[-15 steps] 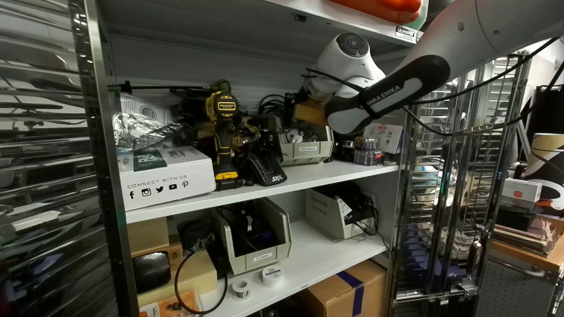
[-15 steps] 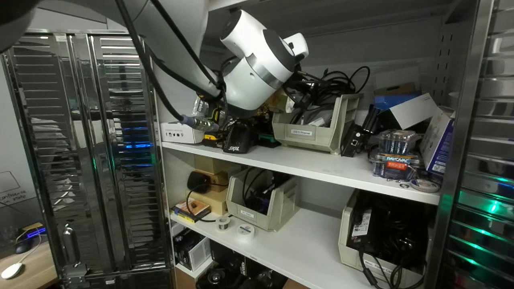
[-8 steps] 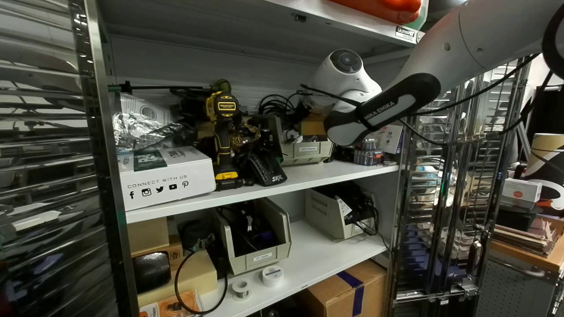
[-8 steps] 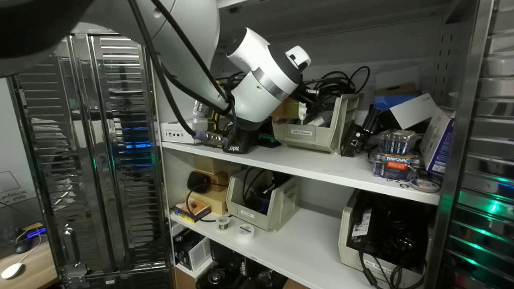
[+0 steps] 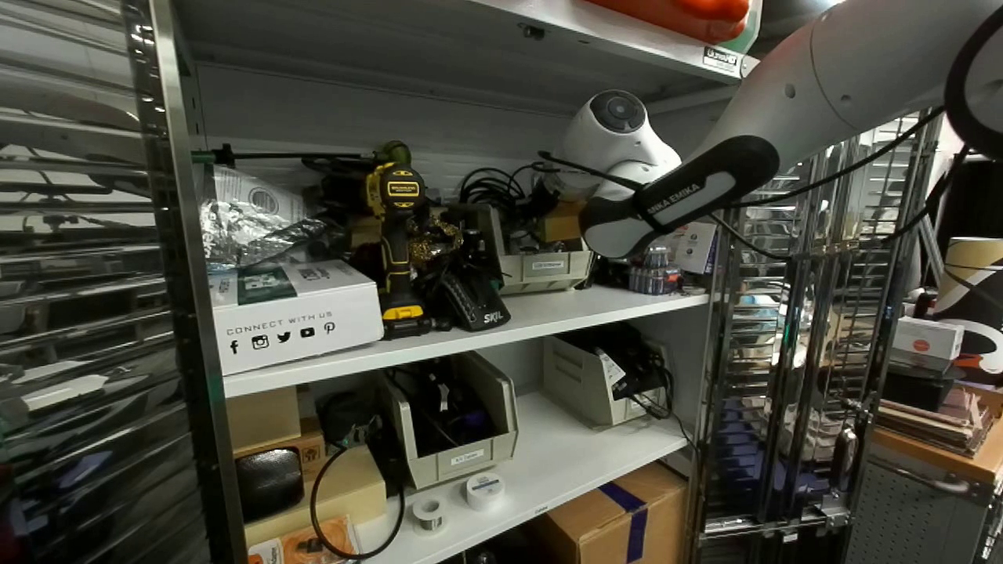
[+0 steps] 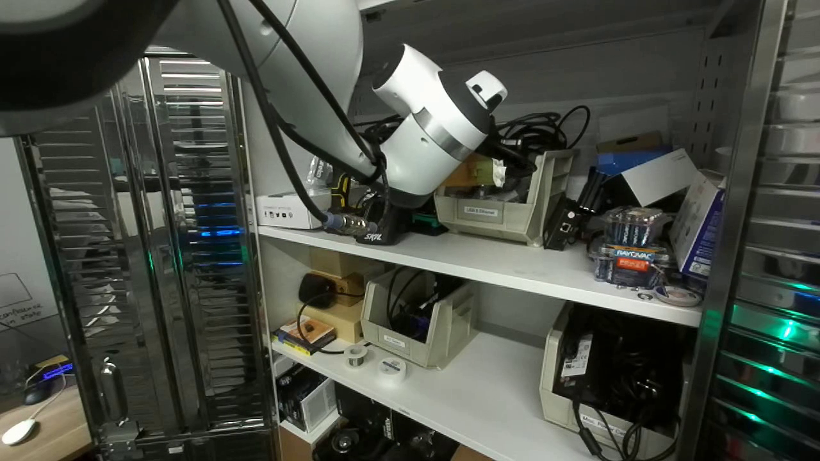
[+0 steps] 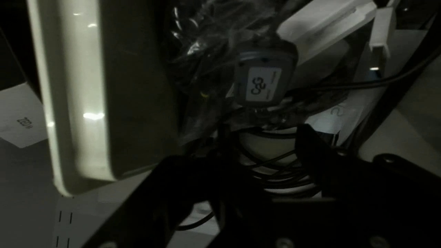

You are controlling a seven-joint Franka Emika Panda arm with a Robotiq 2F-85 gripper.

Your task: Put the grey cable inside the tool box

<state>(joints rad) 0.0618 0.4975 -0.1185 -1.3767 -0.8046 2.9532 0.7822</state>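
The pale grey bin labelled USB & Ethernet (image 6: 480, 211) stands on the upper shelf and also shows in an exterior view (image 5: 544, 270); no other tool box shows. Its wall (image 7: 86, 103) fills the left of the wrist view. My gripper (image 7: 263, 129) is open, its two dark fingers apart, with looped dark cables (image 7: 279, 181) visible between and behind them. A grey block marked C2G (image 7: 262, 79) lies beyond the fingertips, with a cable beside it. Which strand is the grey cable, I cannot tell. In an exterior view the dark gripper (image 6: 516, 157) hangs over the bin, its fingertips unclear.
A drill (image 5: 400, 235), a white box (image 5: 298, 309) and a black SKIL item (image 5: 474, 301) share the upper shelf. Batteries (image 6: 631, 262) stand right of the bin in an exterior view. Lower bins (image 6: 410, 320) hold cables. Another shelf (image 5: 439, 47) hangs above my arm.
My arm has come down toward the bin and, in an exterior view, shifted to the right. The dark gripper now shows lower over the bin. The shelf objects have not visibly moved.
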